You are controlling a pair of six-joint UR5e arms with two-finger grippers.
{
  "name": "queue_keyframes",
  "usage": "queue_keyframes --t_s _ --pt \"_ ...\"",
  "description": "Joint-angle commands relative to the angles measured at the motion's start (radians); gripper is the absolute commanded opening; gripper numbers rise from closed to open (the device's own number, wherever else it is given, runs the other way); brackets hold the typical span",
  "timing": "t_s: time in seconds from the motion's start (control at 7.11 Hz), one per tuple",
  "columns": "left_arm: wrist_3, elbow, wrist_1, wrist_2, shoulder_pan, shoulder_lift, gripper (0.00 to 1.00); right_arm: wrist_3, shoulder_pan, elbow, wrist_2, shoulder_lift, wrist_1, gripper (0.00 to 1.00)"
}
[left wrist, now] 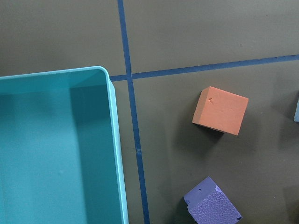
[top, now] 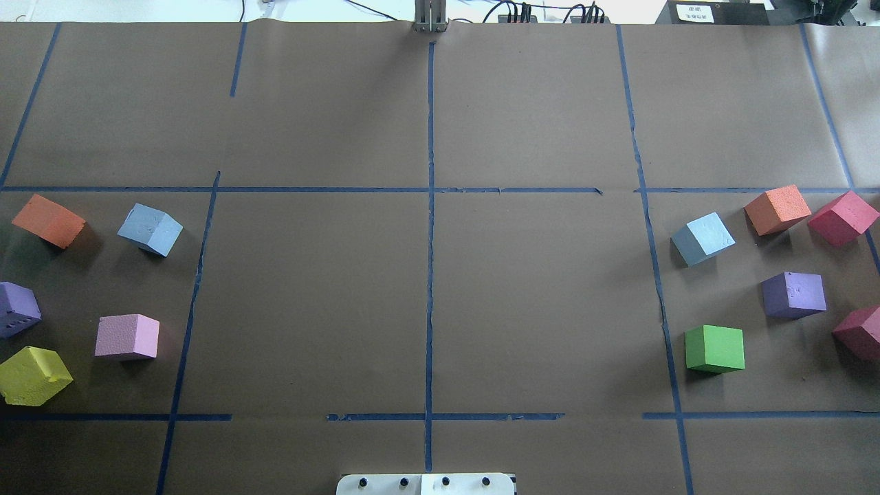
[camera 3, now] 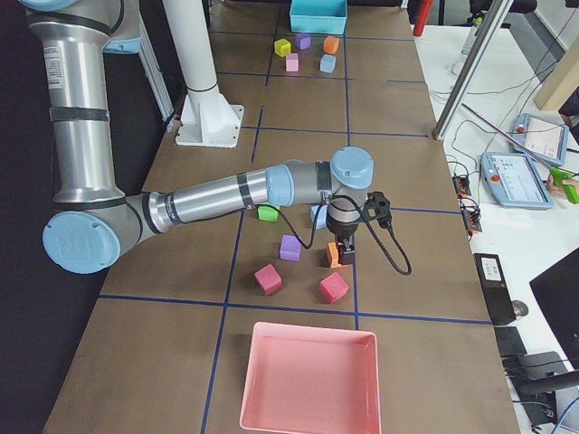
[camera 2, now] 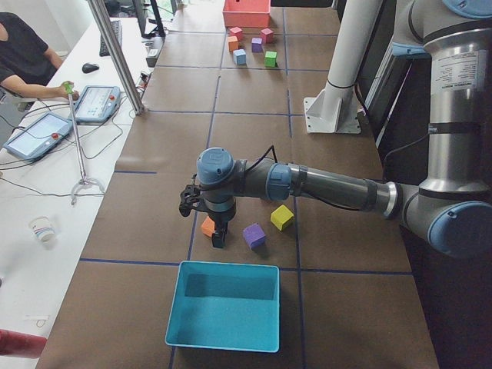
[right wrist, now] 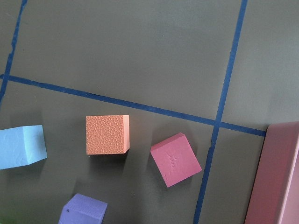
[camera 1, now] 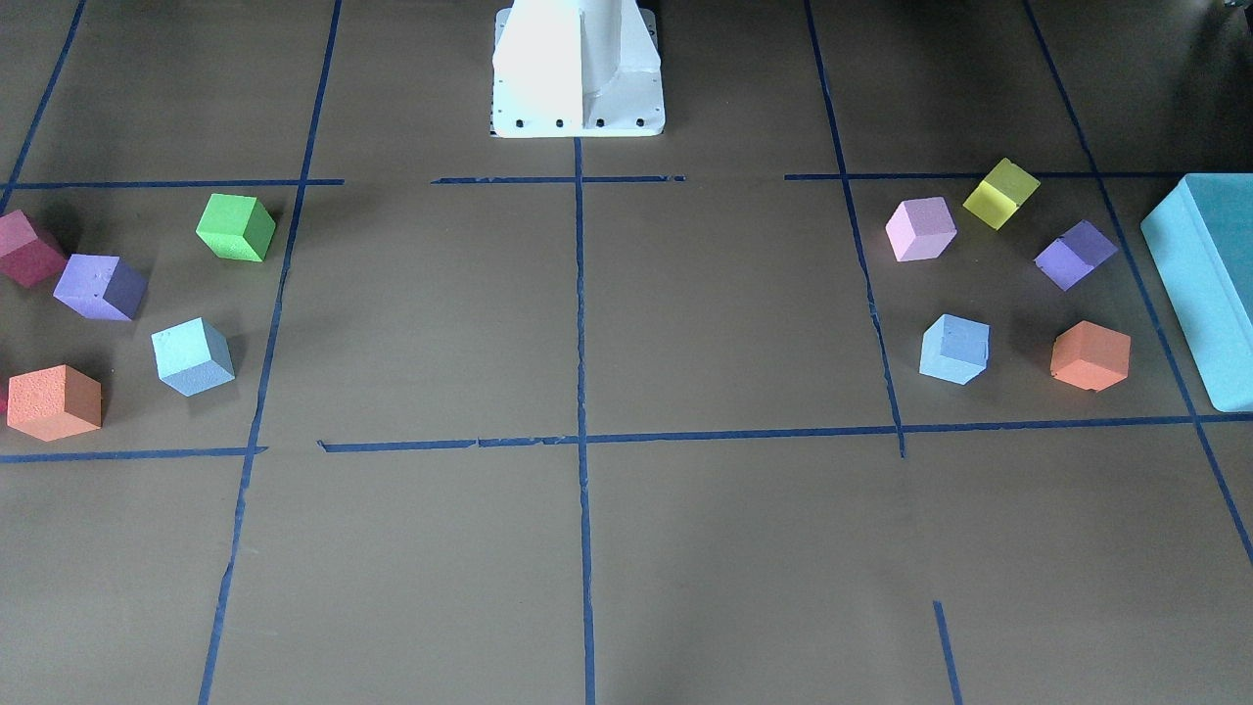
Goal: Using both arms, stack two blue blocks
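Note:
One pale blue block (top: 150, 229) lies on my left side, also seen in the front view (camera 1: 954, 349). The other blue block (top: 702, 238) lies on my right side (camera 1: 193, 356); it shows at the left edge of the right wrist view (right wrist: 21, 146). The arms show only in the side views. My left gripper (camera 2: 217, 234) hangs high above an orange block (camera 2: 207, 226). My right gripper (camera 3: 344, 258) hangs high above another orange block (camera 3: 333, 256), with the blue block (camera 3: 318, 215) just behind the arm. I cannot tell whether either gripper is open or shut.
A large teal box (left wrist: 56, 149) stands at the left end, with orange (left wrist: 220, 110) and purple (left wrist: 212, 205) blocks beside it. A pink tray (right wrist: 275, 177) stands at the right end, near crimson (right wrist: 176, 159) and orange (right wrist: 107, 135) blocks. Green (top: 715, 348), pink (top: 127, 337) and yellow (top: 33, 375) blocks lie nearby.

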Motion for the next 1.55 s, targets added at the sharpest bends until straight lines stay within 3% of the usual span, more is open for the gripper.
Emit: queue_keyframes --t_s 0.0,0.99,1.13,1.27,1.41 --pt "0.001 0.001 0.001 -0.002 0.0 -0.01 1.0 -0.015 -0.004 0.0 -0.016 0.002 -0.019 1.0" --pt "-0.011 -0.001 -0.005 0.0 0.002 -0.004 1.0 -0.027 -0.011 0.009 0.009 -0.018 -0.011 1.0" --pt "-0.004 0.01 -0.007 -0.002 0.011 -0.003 1.0 -0.017 -0.023 0.004 0.094 -0.018 -0.009 1.0" --pt "-0.003 -0.004 -0.007 -0.002 0.021 -0.001 1.0 0.008 -0.121 0.007 0.09 -0.015 0.083 1.0" --pt "-0.003 0.002 -0.007 -0.037 0.023 -0.001 1.0 0.228 -0.224 0.001 0.058 0.005 0.175 1.0"
